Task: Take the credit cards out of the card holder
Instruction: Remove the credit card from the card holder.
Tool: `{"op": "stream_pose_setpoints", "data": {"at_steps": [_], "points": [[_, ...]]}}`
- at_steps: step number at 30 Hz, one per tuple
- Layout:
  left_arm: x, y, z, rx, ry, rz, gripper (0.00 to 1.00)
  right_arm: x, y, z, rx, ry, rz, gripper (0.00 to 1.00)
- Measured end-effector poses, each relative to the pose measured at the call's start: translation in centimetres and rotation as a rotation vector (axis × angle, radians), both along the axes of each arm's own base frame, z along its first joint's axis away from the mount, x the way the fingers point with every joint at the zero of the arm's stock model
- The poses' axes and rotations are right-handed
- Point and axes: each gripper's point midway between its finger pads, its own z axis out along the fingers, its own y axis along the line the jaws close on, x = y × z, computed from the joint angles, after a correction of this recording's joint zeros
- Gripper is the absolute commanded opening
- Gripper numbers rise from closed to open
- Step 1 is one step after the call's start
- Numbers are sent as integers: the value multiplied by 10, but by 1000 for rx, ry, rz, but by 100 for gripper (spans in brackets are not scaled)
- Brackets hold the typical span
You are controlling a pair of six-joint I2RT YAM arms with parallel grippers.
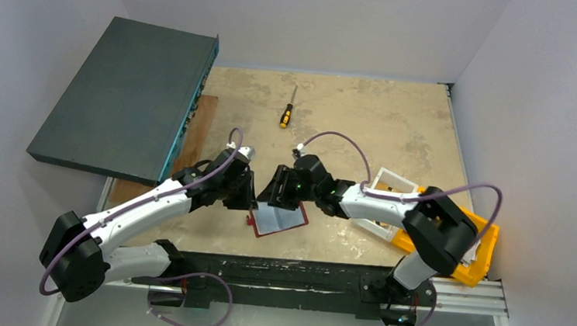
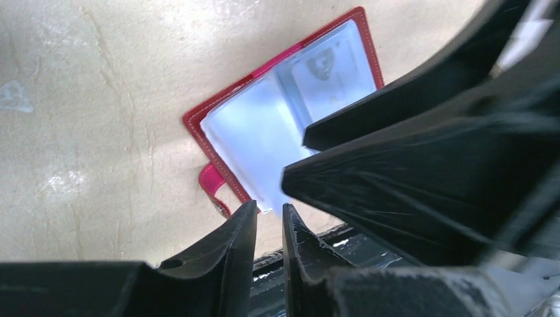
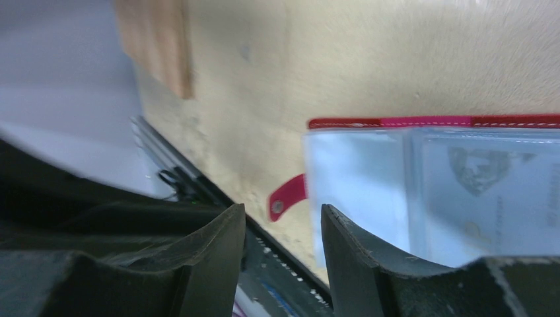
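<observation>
The card holder [image 1: 279,219] lies spread open on the table near its front edge, red with clear sleeves and a small snap tab [image 3: 288,196]. One pale credit card [image 2: 328,72] with a crest mark sits inside a clear sleeve [image 3: 485,185]. My left gripper [image 1: 247,199] hovers at the holder's left edge. Its fingers stand a narrow gap apart [image 2: 269,206] with nothing between them. My right gripper [image 1: 279,197] hangs over the holder's upper left, open [image 3: 282,208] and holding nothing. In the left wrist view it covers part of the holder [image 2: 264,125].
A yellow-handled screwdriver [image 1: 287,108] lies at the back. A dark grey box [image 1: 127,96] rests over a wooden plank [image 1: 194,136] at the left. A white bin [image 1: 392,194] and an orange bin [image 1: 457,250] stand at the right. The black base rail [image 1: 300,277] runs along the front edge.
</observation>
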Motion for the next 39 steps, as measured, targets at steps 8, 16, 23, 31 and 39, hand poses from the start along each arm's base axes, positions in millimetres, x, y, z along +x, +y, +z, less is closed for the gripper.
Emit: {"op": "stream_pose_setpoints", "data": {"at_steps": [8, 16, 23, 31, 39], "points": [[14, -42, 16, 5, -28, -88, 37, 41, -55, 44, 30, -105, -188, 47], [26, -92, -13, 157, -40, -197, 50, 48, -146, -14, -134, -7, -374, 47], [21, -112, -38, 293, -57, -286, 58, 45, -174, -25, -194, 5, -416, 47], [17, -107, -65, 411, -34, -324, 57, 45, -177, -23, -207, -13, -407, 47], [16, -107, -68, 438, -50, -336, 25, 43, -182, -28, -243, -22, -402, 47]]}}
